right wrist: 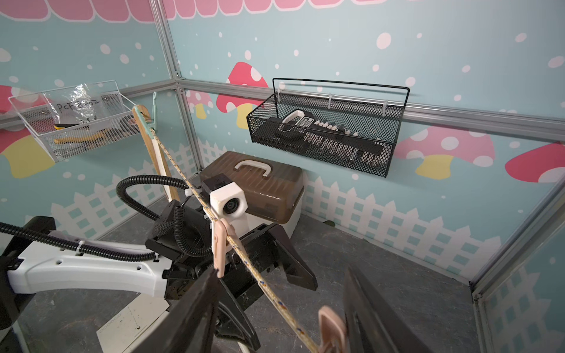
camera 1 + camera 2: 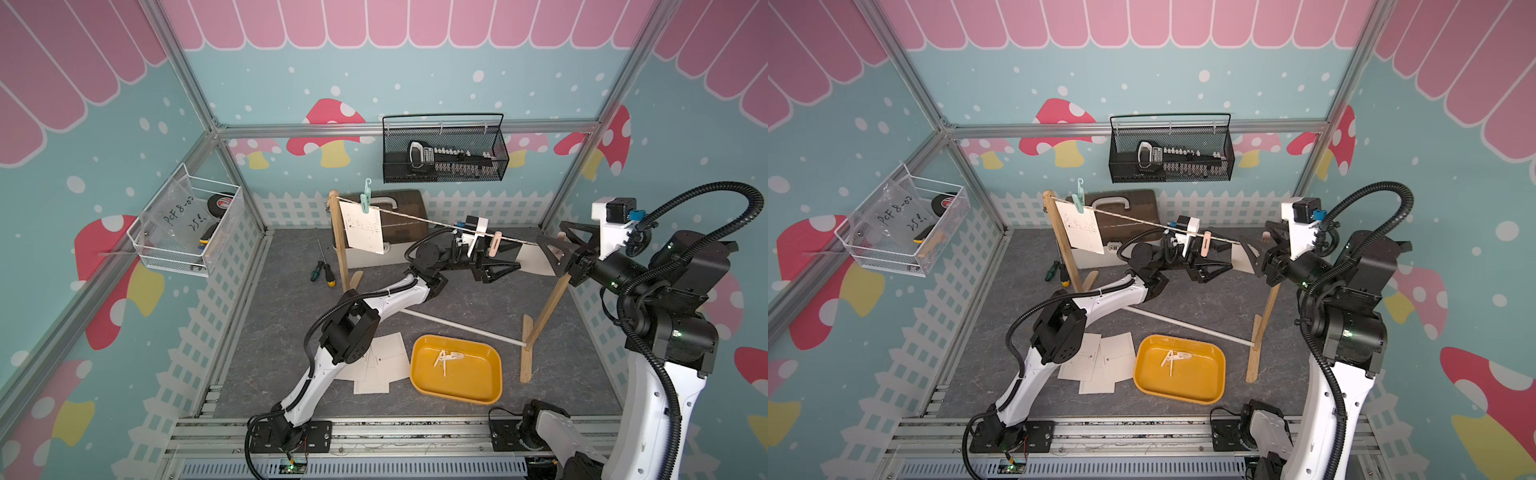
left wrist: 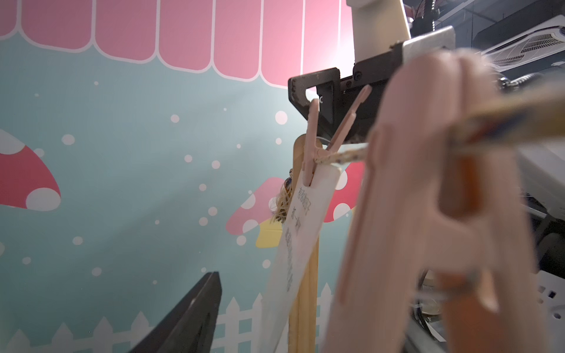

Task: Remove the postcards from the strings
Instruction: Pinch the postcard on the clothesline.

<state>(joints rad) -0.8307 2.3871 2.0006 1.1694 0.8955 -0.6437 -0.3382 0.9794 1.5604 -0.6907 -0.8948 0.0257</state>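
Right wrist view: we are noting the right pincer (image 1: 281, 272) part open, astride a pink clothespin (image 1: 331, 328) on the string (image 1: 244, 262), and the left pincer (image 2: 509, 259) part open and empty. Squeezing that pin should free its postcard (image 3: 293, 244).

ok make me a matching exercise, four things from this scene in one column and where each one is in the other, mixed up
1 green clothespin
2 yellow tray
3 screwdrivers
4 tape roll

a in the white wire basket
b on the floor by the post nearest that basket
c on the string, pinning a postcard
d on the floor, holding pale clothespins

Pairs: 1-c, 2-d, 3-b, 4-a
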